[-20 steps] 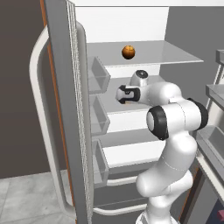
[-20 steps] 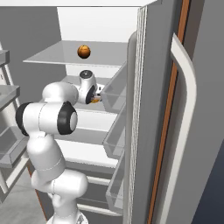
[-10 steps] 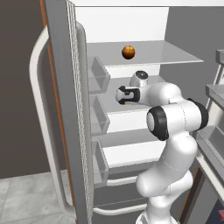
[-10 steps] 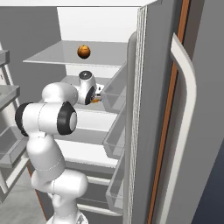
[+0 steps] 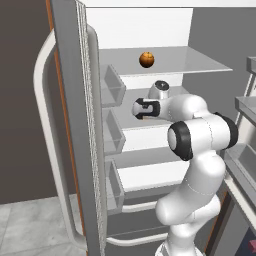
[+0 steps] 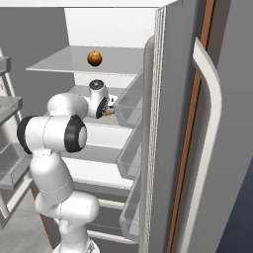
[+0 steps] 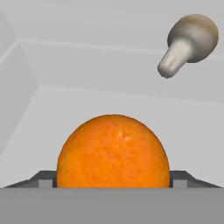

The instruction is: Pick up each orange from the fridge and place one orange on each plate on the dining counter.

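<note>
A bright orange (image 7: 113,151) lies on a white fridge shelf (image 7: 109,100), right in front of the hand camera. My gripper (image 7: 113,181) is around it, and its dark fingertips (image 7: 46,179) press against both sides of the fruit. In the base views my gripper (image 5: 136,109) (image 6: 109,112) reaches into the middle shelf of the open fridge (image 5: 150,30). A darker brownish orange (image 5: 146,59) (image 6: 95,58) rests on the glass shelf above. The plates and the dining counter are out of view.
A pale grey-tan mushroom-shaped lump (image 7: 189,43) lies behind the bright orange to the right. The open fridge doors (image 5: 75,125) (image 6: 168,148) with clear bins (image 5: 112,90) (image 6: 129,104) flank the arm. A curved white handle (image 5: 45,150) stands on the left door.
The fingers have come inward onto the bright orange. The arm and the darker orange have stayed where they were.
</note>
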